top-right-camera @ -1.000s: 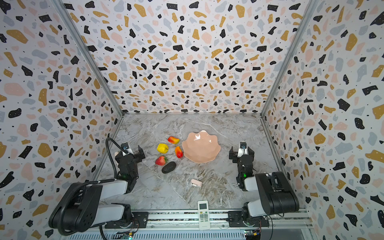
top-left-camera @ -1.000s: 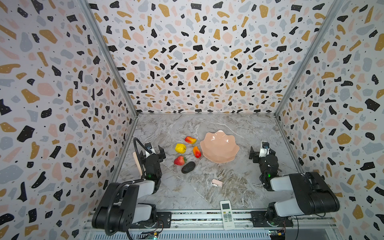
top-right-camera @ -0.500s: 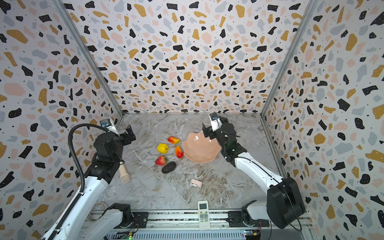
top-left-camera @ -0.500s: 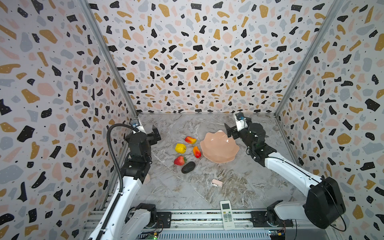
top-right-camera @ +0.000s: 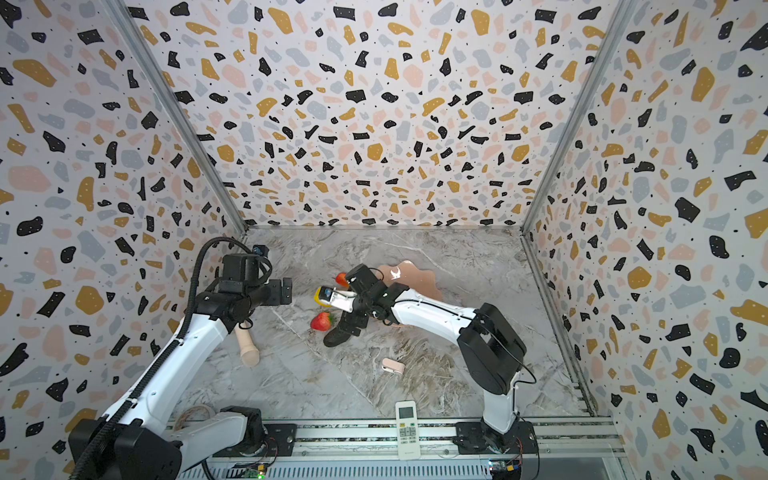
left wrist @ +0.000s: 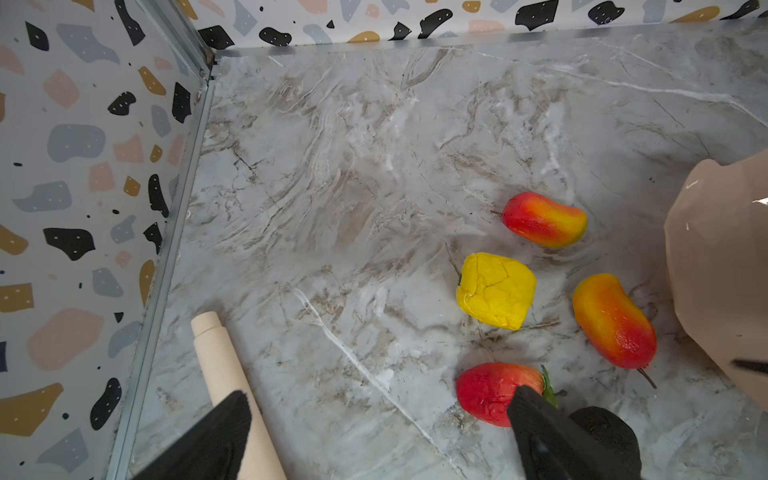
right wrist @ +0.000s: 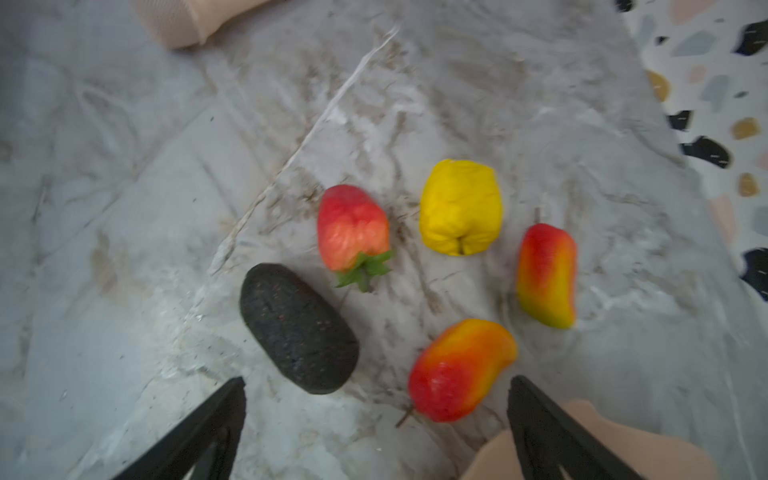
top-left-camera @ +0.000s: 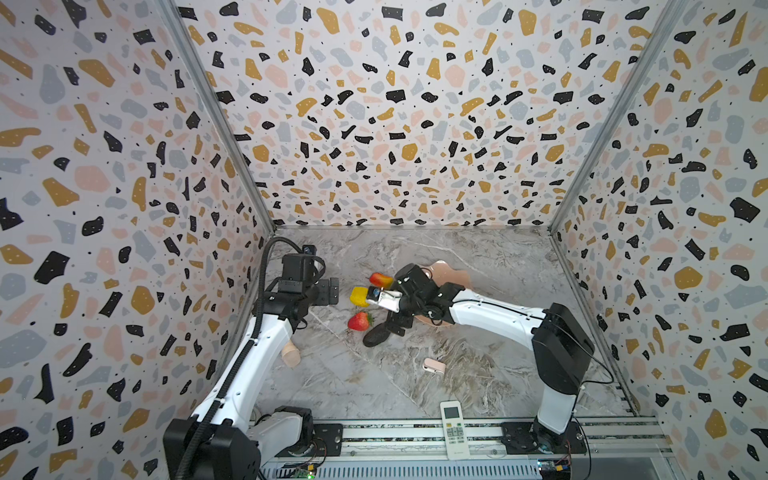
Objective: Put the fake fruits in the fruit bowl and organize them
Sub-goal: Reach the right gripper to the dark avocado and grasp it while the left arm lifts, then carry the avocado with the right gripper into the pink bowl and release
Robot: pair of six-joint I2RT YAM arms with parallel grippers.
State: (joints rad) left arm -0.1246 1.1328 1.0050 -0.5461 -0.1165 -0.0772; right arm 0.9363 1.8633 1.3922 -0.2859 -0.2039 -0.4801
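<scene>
Jaws released, the right gripper [right wrist: 376,381] is hovering over a mango [right wrist: 461,370] at the fruit bowl's [top-left-camera: 451,272] eight o'clock, while the left gripper [left wrist: 382,392] is hanging spread and empty.

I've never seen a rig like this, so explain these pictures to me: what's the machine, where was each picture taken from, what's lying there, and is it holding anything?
The left arm and right arm are robot arms, each ending in a two-finger gripper. Two pictures look down from above; two come from cameras on the wrists. On the marble table lie two mangoes, a yellow fruit, a strawberry and an avocado, beside a pink bowl, plus a remote, a clip and a beige rod. The left gripper and right gripper are both open and hold nothing; the right hovers over the fruits.
</scene>
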